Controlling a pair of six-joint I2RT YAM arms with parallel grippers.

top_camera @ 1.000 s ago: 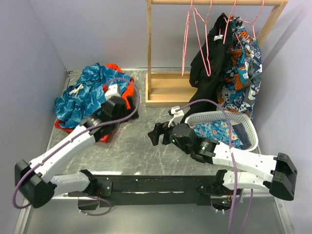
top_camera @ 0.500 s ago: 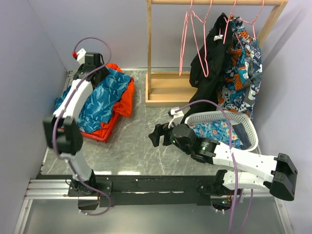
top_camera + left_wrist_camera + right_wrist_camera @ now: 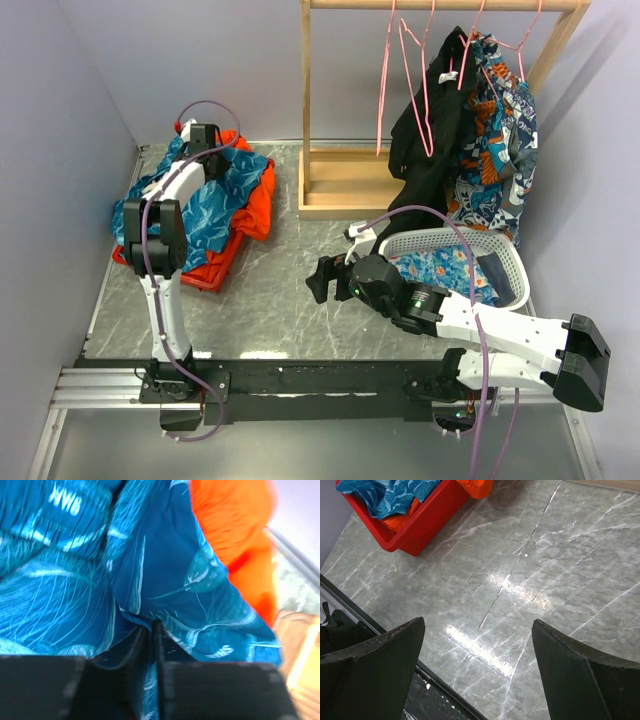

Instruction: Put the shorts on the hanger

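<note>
Well, from above, the shorts (image 3: 215,195) lie heaped on a red bin (image 3: 212,275) at the far left of the table (image 3: 270,300). They sit over an orange garment (image 3: 258,190), well apart from the empty pink hanger (image 3: 385,90) on the rack (image 3: 305,100). The left gripper (image 3: 208,158) reaches down into their far end.

Up close at the left wrist, its jaws are pressed nearly together on a thin fold of teal cloth. It looks light, limp and a bit slick. I'd guess a single pinch lets it dangle and bunch, so the waistband seems the better hold.

At the right wrist, the right gripper (image 3: 477,624) hangs spread wide over bare marble, holding nothing.
</note>
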